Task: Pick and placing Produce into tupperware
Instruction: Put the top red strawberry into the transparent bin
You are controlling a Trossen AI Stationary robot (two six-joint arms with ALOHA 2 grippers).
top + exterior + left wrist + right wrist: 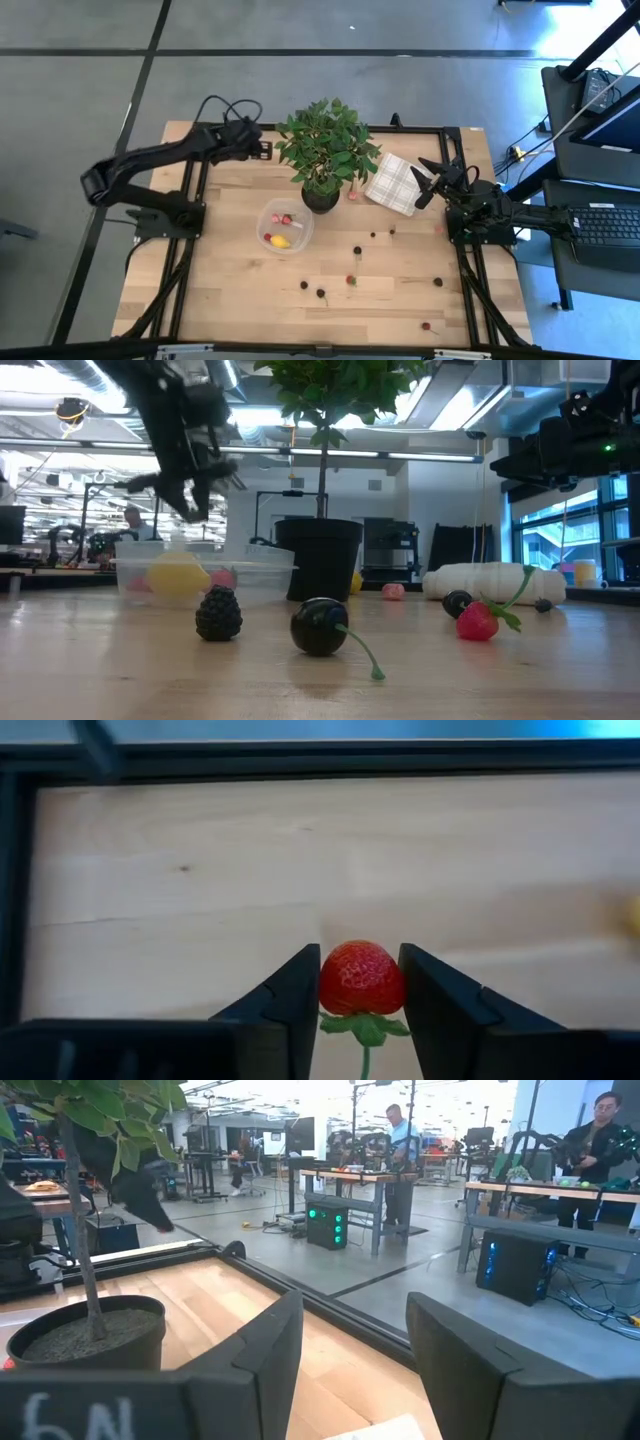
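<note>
On the bench [230, 300], far left, the left hand [360, 982] grips a strawberry [361, 977] between its fingers. The tupperware [286, 226] lies nearer and to its right, beside the potted plant [325, 150]. The right hand [355, 1360] waits far right, fingers apart and empty.

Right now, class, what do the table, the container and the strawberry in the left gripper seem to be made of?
Table: light wood, matte, with visible grain and plank seams.
Container: probably clear plastic; the fruit inside shows through its walls.
Strawberry: glossy, evenly red, with a stiff green stem, so likely a plastic imitation, though that is uncertain. The left gripper is shut on it.
</note>
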